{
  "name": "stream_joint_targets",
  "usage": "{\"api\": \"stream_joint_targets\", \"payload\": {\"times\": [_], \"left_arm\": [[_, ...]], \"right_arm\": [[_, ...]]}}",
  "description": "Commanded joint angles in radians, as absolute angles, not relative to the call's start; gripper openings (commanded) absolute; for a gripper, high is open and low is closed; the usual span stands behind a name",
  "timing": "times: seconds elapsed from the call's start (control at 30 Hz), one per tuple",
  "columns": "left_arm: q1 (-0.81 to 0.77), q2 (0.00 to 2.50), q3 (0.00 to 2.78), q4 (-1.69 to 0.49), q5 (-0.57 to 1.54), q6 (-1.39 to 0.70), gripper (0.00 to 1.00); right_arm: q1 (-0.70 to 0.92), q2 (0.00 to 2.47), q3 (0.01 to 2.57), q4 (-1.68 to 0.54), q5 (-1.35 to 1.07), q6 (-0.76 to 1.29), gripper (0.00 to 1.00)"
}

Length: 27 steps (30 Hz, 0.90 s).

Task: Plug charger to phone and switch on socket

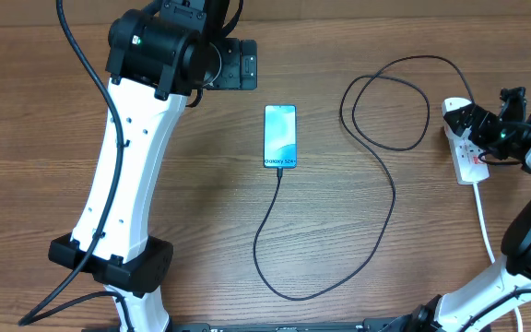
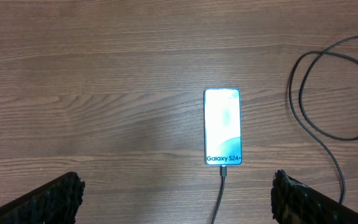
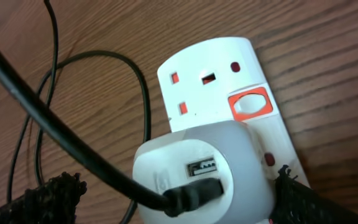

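Note:
The phone (image 1: 280, 136) lies face up in the middle of the table, screen lit; it also shows in the left wrist view (image 2: 222, 127). The black charger cable (image 1: 390, 198) has its tip in the phone's near short end (image 2: 224, 171). It loops right to the white socket strip (image 1: 473, 166). In the right wrist view its black plug head (image 3: 194, 193) sits in a white adapter (image 3: 229, 155) on the socket (image 3: 210, 62). My right gripper (image 3: 176, 186) is open, with a finger on either side of the adapter. My left gripper (image 2: 176, 186) is open and empty, high above the table near the phone.
A red switch (image 3: 249, 104) sits beside an unused outlet on the strip. The strip's thick white cord (image 1: 483, 217) runs toward the front right. Loose cable loops (image 1: 385, 101) lie between the phone and the strip. The left arm (image 1: 127, 175) spans the left side.

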<state>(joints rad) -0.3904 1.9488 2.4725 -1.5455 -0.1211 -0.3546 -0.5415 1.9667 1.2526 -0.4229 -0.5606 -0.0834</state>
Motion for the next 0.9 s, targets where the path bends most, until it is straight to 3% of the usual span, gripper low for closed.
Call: {"api": "stream_joint_targets", "payload": {"times": [0.0, 0.87], "left_arm": [[-0.386, 1.943, 2.471, -1.544, -0.138, -0.329, 1.00], [-0.387, 1.943, 2.471, -1.544, -0.138, -0.329, 1.00]], "right_arm": [[-0.532, 2.002, 1.249, -0.440, -0.536, -0.086, 1.00], [-0.518, 2.006, 1.249, -0.499, -0.649, -0.106, 1.00]]}}
